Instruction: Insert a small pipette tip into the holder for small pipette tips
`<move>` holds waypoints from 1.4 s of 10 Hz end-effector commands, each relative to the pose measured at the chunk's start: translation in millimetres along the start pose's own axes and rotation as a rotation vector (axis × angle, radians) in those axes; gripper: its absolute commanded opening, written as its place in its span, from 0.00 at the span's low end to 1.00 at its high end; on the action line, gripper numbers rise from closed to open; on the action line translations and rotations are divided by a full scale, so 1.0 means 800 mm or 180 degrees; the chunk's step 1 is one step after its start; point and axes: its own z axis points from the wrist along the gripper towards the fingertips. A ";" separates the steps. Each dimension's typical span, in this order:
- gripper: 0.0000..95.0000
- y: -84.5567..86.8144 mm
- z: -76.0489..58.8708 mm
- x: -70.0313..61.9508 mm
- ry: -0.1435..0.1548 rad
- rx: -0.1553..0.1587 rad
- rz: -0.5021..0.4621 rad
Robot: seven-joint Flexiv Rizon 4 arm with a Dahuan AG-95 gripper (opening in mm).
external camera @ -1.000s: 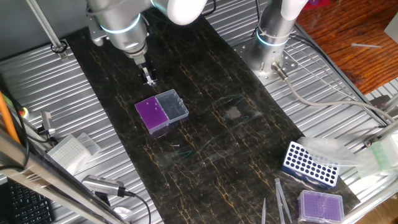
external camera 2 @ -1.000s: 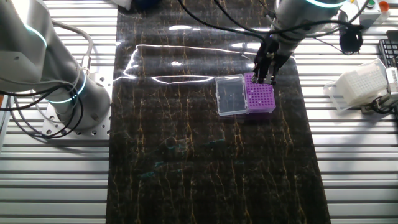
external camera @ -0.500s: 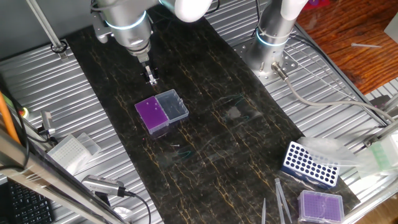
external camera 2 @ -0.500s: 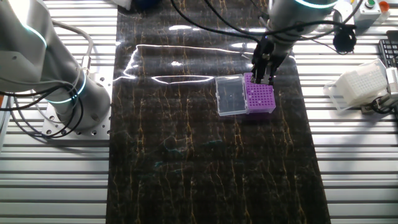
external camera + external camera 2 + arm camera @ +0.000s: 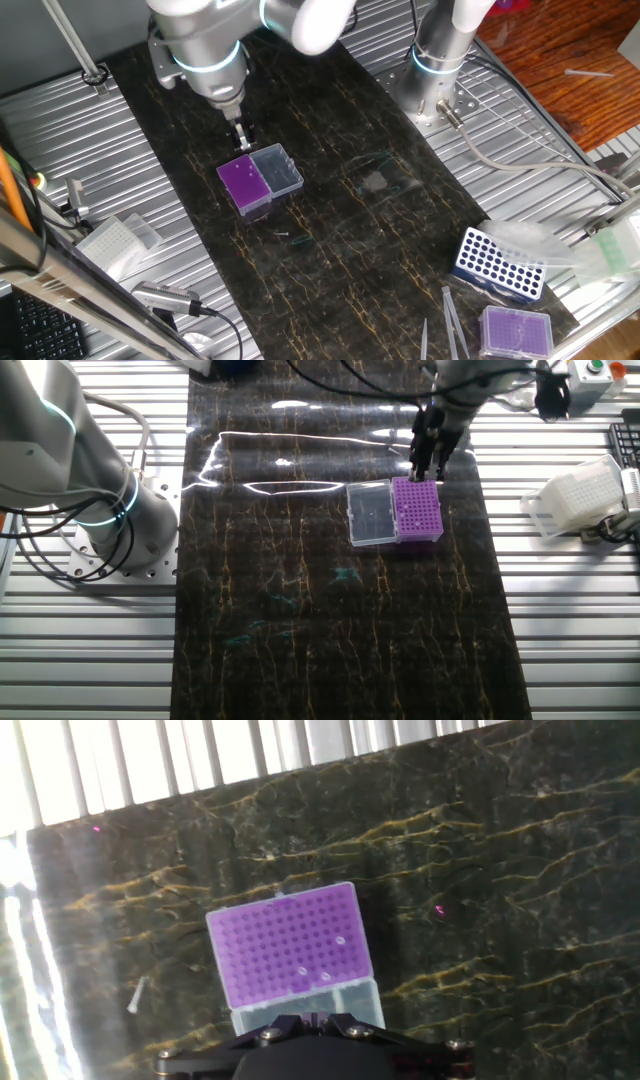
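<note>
The deep-purple holder [image 5: 243, 183] stands on the dark mat with its clear lid [image 5: 277, 170] open beside it. It also shows in the other fixed view [image 5: 417, 510] and in the hand view [image 5: 290, 942], where a few holes hold clear tips. My gripper [image 5: 242, 137] hangs just above the holder's far edge, also seen in the other fixed view [image 5: 425, 465]. In the hand view my gripper [image 5: 314, 1017] has its jaws closed together, and I cannot make out a tip between them. One small pipette tip [image 5: 135, 995] lies loose on the mat in front of the holder.
A blue-and-white rack [image 5: 497, 264] and a lilac rack [image 5: 515, 330] sit at the near right. A white rack [image 5: 110, 243] lies off the mat, also in the other fixed view [image 5: 580, 500]. A second arm's base [image 5: 435, 70] stands at the back. One loose tip lies near the holder.
My gripper has come down and shifted slightly toward the holder's far edge in the other fixed view. The holder and its lid have not moved.
</note>
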 end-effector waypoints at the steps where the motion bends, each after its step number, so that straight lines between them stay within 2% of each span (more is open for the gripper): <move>1: 0.00 0.019 -0.009 -0.011 0.0039 0.0005 0.0111; 10: 0.00 0.070 -0.028 -0.035 0.0054 0.0000 0.0114; 14: 0.00 0.091 -0.023 -0.033 0.0066 0.0001 0.0013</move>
